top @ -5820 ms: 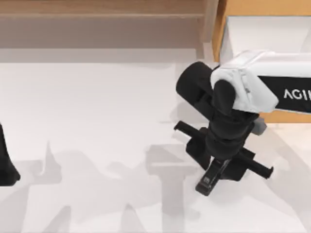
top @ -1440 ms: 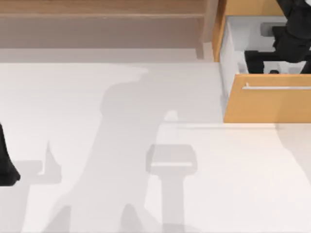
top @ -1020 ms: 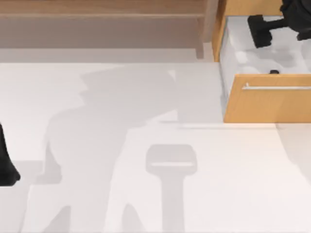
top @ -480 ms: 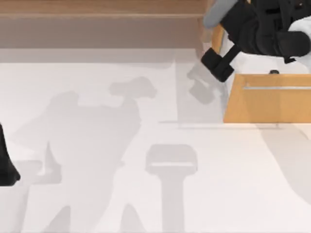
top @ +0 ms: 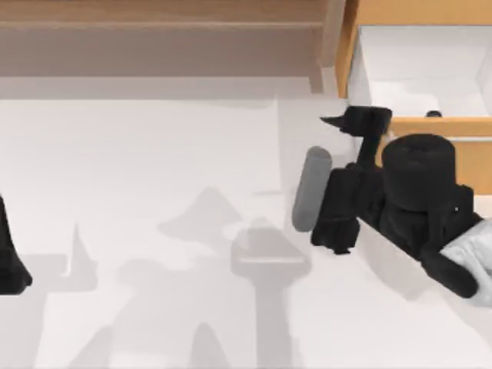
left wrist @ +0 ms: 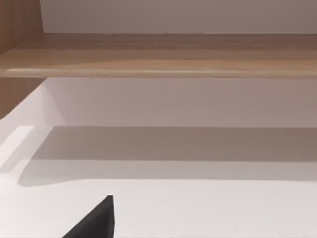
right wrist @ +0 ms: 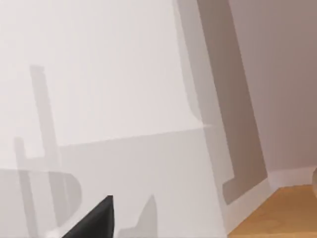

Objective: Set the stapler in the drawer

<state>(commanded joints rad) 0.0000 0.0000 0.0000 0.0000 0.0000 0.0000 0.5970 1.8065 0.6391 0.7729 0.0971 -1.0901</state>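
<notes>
The right gripper (top: 350, 123) hung just outside the open drawer (top: 407, 54), fingers' state unclear. Stapler (top: 434, 114) sat inside it; no readable writing.

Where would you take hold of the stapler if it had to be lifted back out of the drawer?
From straight above: the stapler lies low behind the drawer front, with walls blocking the sides. Only a dark sliver shows, so probably across its narrow body; its pose cannot be told. The right arm hangs before the drawer; the left arm is parked at the top view's left edge.
</notes>
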